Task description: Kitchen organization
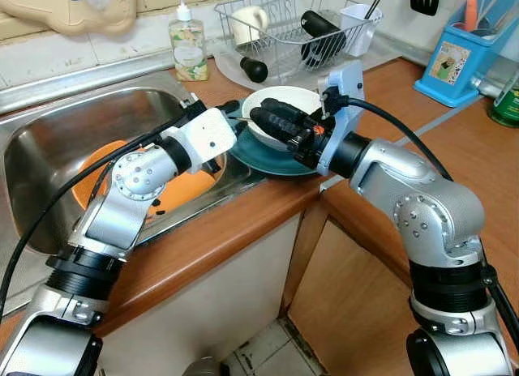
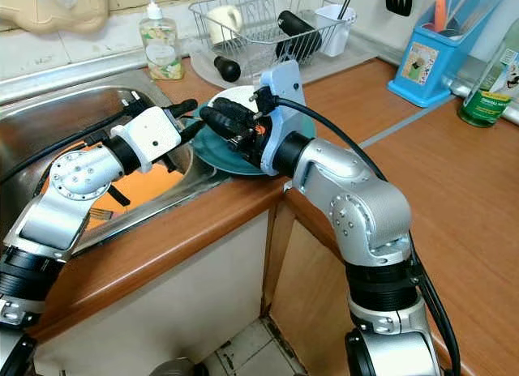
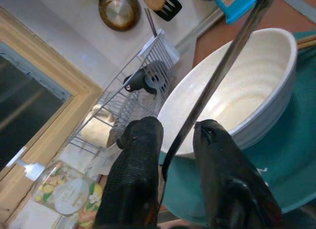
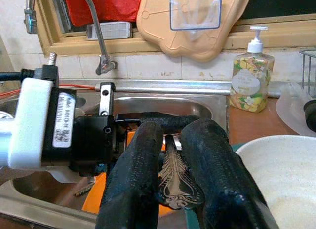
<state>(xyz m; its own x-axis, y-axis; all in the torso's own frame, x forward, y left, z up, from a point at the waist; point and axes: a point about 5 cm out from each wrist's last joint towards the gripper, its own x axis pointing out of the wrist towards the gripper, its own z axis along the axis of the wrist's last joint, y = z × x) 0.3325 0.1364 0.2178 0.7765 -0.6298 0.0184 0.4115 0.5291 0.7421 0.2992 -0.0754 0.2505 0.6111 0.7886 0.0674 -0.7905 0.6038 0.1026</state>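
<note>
A silver utensil (image 4: 173,184) with an ornate handle hangs between both grippers, just over the sink's right rim. My right gripper (image 1: 272,121) is shut on the handle end, its fingers (image 4: 133,179) pressing either side. My left gripper (image 2: 190,121) faces it from the sink side. It is open, with the thin stem (image 3: 217,76) running through the gap between its fingers (image 3: 138,165). Right behind them a white bowl (image 1: 292,100) sits on a teal plate (image 1: 268,161) at the counter's edge. The utensil's far end is hidden.
An orange plate (image 1: 186,190) lies in the steel sink (image 1: 49,141). A soap bottle (image 1: 188,48) and a wire dish rack (image 1: 284,19) holding a mug and cups stand behind. A blue utensil holder (image 1: 458,56) and a green bottle (image 1: 507,100) occupy the far right of the wooden counter.
</note>
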